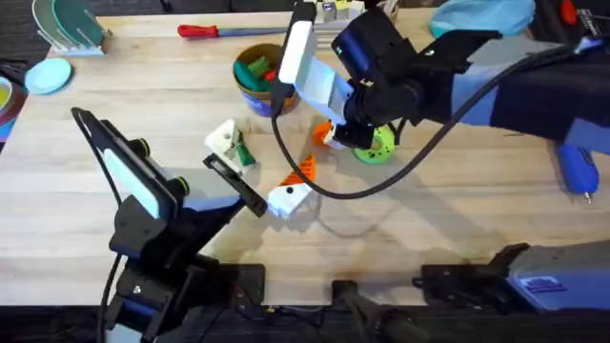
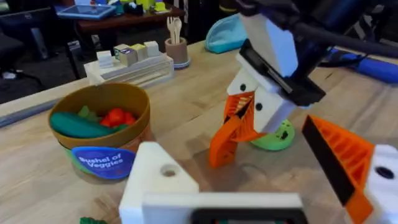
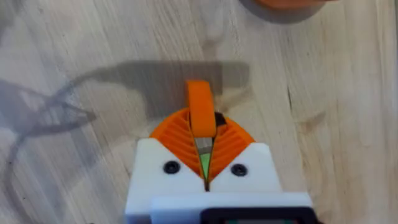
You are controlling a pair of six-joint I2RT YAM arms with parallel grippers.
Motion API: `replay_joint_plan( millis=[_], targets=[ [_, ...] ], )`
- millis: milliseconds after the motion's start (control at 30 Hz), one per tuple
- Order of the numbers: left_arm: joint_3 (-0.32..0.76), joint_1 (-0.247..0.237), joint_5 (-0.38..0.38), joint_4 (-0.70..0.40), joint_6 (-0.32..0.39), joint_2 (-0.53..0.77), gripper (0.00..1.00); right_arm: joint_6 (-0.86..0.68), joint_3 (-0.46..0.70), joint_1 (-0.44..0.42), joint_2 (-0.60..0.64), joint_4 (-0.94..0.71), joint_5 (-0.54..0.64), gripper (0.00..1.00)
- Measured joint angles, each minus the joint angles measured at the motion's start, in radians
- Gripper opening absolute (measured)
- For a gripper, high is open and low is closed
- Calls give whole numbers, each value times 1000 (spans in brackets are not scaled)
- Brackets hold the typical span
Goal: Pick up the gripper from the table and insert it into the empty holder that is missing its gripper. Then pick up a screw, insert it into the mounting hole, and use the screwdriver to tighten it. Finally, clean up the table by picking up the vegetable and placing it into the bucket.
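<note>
Overhead, my right gripper (image 1: pixel 327 134) is pinched shut on the gripper (image 1: pixel 322 132), at 12 o'clock of table centre. My left gripper (image 1: pixel 259 173) stands open, 1 holder (image 1: pixel 226 140) bare. Thin grip: it could twist, slip out.

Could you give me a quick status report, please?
Left pincer open, holder empty. Right pincer shut on the gripper, upright. Lime disc beside it.
</note>
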Motion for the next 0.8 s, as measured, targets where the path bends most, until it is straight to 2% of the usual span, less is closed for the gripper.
replay_joint_plan(
  millis=[300,533,667,800],
  targets=[
    [0,0,0,0,0,0,994,94,0,0,-18,-6,0,11],
    [0,0,17,0,0,0,993,304,0,-27,-216,-39,-1,9],
    [0,0,75,0,0,0,993,382,2,-122,-328,-132,-65,9],
    [0,0,153,0,0,0,992,462,2,-273,-358,-212,-227,9]
  ],
)
